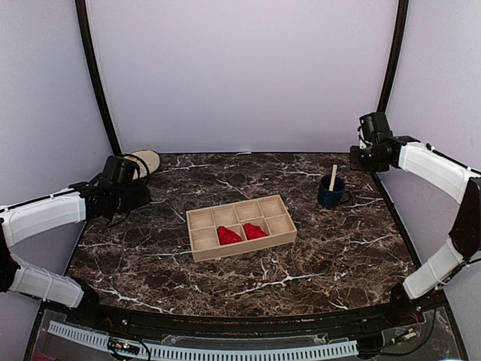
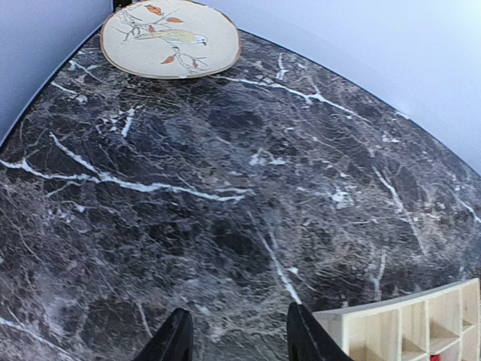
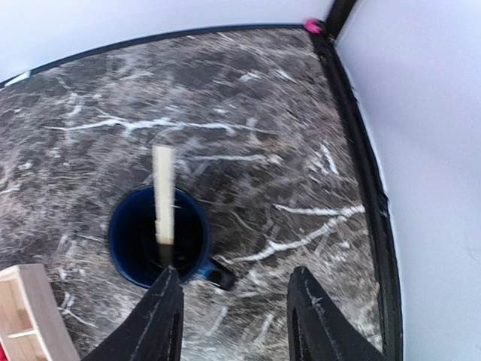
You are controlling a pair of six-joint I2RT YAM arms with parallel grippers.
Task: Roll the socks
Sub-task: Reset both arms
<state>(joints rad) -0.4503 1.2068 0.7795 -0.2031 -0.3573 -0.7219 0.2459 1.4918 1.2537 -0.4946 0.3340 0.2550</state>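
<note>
Black fingers of the left tool [image 2: 239, 320] fill the bottom of its wrist view. They stand moderately apart with nothing between them and only bare tabletop [image 2: 225, 188] beneath. The right tool [image 3: 234, 278] is likewise partly open and empty. Neither touches anything.

Just to the right of the left tool sits a corner of the wooden tray [image 2: 391, 331]. Ahead and slightly left of this tool, a painted plate [image 2: 171, 37] lies near the back edge, with open stone between the two.

Close ahead of the right tool's left finger stands a blue mug [image 3: 158, 241] with a flat wooden stick [image 3: 163, 195] in it, its handle turned toward the tool. To this tool's right the tabletop runs a short way to a black edge strip [image 3: 361, 165] and the wall.

Two red socks [image 1: 229, 235] lie bunched in the tray, in the two middle compartments of its near row. They are well apart from both tools and roughly between them.

Dark marble with white veins covers the tabletop. Pale lilac walls close it in on three sides, with black poles [image 1: 96, 83] at the back corners.
</note>
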